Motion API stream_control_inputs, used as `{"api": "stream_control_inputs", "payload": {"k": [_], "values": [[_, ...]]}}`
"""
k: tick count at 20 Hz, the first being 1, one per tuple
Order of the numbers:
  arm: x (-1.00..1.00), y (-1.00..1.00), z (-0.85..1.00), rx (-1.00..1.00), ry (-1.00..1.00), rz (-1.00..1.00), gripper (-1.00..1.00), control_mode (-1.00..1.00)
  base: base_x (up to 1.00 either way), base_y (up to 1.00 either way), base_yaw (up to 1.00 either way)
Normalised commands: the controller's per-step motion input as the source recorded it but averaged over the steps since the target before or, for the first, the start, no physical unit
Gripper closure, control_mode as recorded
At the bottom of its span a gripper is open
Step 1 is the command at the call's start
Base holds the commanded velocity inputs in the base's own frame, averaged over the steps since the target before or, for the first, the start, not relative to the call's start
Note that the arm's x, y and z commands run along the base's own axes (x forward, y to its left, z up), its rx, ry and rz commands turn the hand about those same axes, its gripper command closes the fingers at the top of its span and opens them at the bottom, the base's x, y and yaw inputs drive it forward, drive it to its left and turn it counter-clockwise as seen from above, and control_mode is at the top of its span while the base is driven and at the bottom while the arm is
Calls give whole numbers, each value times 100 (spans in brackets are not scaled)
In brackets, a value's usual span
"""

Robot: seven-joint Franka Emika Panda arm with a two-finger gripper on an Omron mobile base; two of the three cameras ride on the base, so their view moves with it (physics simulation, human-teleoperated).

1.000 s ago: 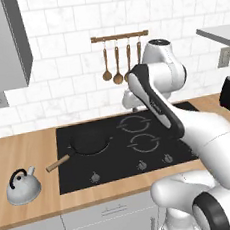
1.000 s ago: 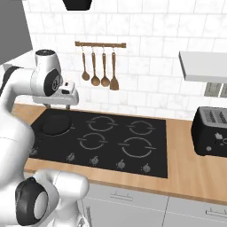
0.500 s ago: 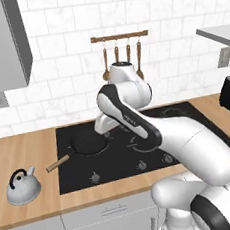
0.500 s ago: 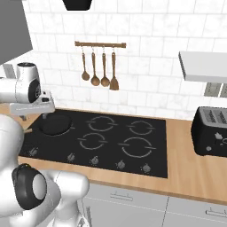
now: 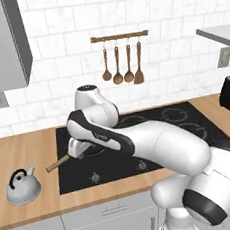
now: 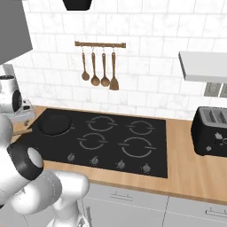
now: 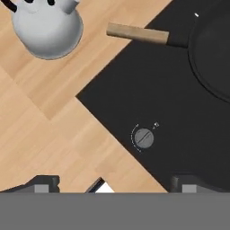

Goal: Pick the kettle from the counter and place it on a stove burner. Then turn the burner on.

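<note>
Looking down along the gripper (image 7: 114,183), we see both fingertips set wide apart with nothing between them, so the hand is open and empty. It hangs over the near left corner of the cooktop (image 7: 179,108), where black glass meets the counter (image 7: 40,134). A round knob (image 7: 144,138) sits on the glass just beyond the fingertips.

From the left base view, the kettle (image 5: 23,186) stands upright on the counter (image 5: 20,152), left of the cooktop (image 5: 154,138) and apart from it, near the counter's front edge. The pan (image 5: 90,148) rests on the back left part of the cooktop, mostly hidden by the arm; its wooden handle (image 5: 58,163) reaches left over the cooktop's edge toward the kettle without touching it.

Far right on the counter we note a black toaster (image 6: 212,131). Four wooden utensils (image 6: 98,71) hang from a rail on the tiled wall.
</note>
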Motion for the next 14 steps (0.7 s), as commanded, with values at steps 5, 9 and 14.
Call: {"api": "stream_control_inputs", "payload": {"k": [5,9,14], "values": [[0,97,-4,-4,6,0,-100,-100,0,0,0],[0,100,-13,0,7,0,-100,-100,0,0,0],[0,82,-12,0,11,-8,-100,-100,0,0,0]]}}
